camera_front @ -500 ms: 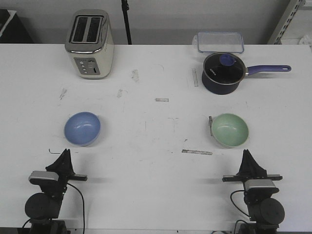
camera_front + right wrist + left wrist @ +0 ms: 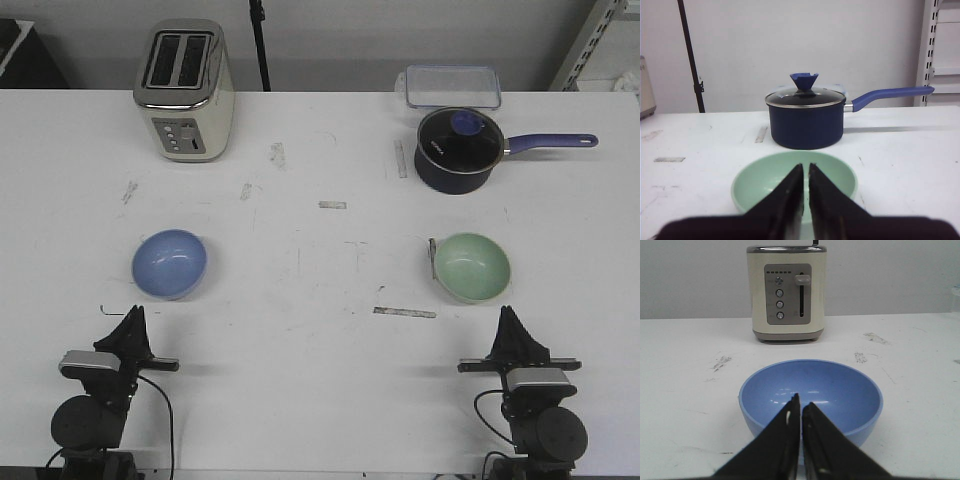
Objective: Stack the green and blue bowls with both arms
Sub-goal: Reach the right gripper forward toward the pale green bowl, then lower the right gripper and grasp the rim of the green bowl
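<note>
The left gripper [image 2: 801, 410] is closed on nothing, just short of the empty periwinkle blue round bowl [image 2: 169, 263]. The right gripper [image 2: 805, 172], likewise closed and empty, faces the empty mint green round bowl [image 2: 471, 266]. The dark navy pot [image 2: 456, 150] keeps its glass lid on, its contents indiscernible.

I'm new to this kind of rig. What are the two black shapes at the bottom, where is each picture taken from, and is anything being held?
The black shapes are the robot's two arms; the left gripper and right gripper are shut and hold nothing. The front view looks forward over the white table. The other two pictures come from cameras on the wrists, looking past the fingers. The left wrist faces the blue bowl with a toaster behind. The right wrist faces the green bowl with a lidded navy pot behind. A clear container sits behind the pot.
</note>
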You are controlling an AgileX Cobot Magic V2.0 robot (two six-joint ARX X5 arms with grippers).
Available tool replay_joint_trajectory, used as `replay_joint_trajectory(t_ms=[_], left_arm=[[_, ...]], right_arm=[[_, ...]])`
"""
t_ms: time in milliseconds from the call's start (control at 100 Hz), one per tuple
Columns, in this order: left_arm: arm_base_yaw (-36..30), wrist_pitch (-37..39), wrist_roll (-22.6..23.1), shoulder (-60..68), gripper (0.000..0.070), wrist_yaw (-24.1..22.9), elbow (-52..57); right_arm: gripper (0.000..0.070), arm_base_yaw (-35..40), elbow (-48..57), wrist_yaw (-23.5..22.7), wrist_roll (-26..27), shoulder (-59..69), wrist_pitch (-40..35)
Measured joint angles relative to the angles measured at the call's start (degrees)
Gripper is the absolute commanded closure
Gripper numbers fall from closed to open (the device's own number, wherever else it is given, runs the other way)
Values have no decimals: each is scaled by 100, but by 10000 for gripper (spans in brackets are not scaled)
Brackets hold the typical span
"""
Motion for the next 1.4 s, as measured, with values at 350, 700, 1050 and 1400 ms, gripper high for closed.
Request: replay_joint_trajectory(t_ms=[350,700,1050,1400], left_arm=[[0,-2,0,0,698,0,0],[0,0,0,0,699,0,0],[0,-2,0,0,699,0,0],[0,0,0,0,699,0,0]], right_arm=[[691,0,1464,24,-289,1255,-896],[691,0,3268,24,-306,3340,-2168],[691,-15,5141,4,-306,5257,-4223],[651,-833,6640,-752,-83,7309,-5313]])
